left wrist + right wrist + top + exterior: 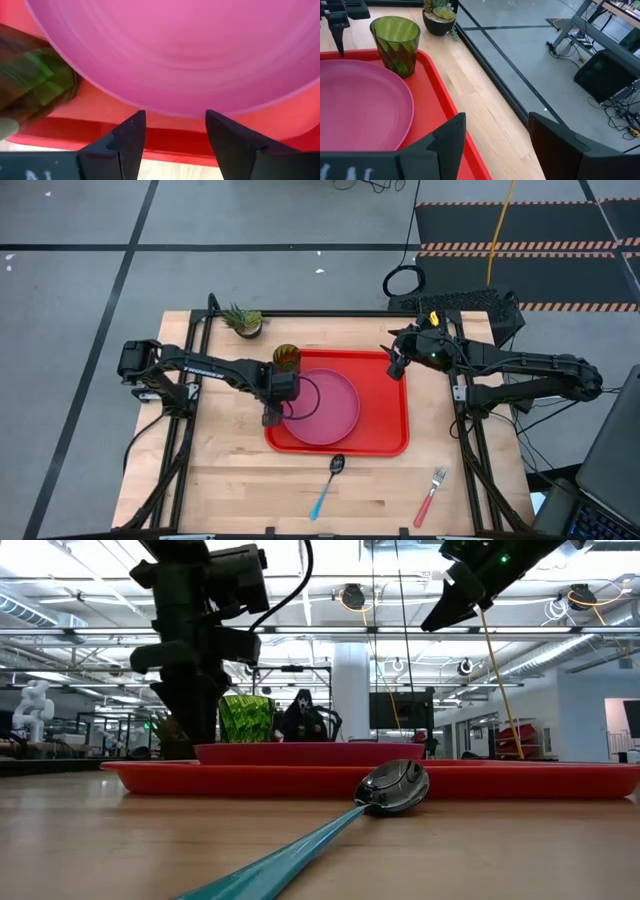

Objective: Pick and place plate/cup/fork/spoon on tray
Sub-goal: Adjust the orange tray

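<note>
The pink plate (325, 406) lies flat in the red tray (390, 435). The green cup (287, 358) stands upright on its base in the tray's far left corner. On the bare table in front of the tray lie the blue-handled spoon (328, 485) and the red-handled fork (431, 495). My left gripper (271, 417) points down, open, at the tray's left rim. In its wrist view the fingers (131, 137) stand just outside the plate's rim (175, 111), with nothing between them. My right gripper (397, 365) hangs open, high above the tray's far right corner.
A small potted plant (243, 322) stands at the table's far edge, just behind the cup. The table's near strip beside the spoon (395, 785) and fork is bare wood. The floor drops off beyond the table's far edge (485, 80).
</note>
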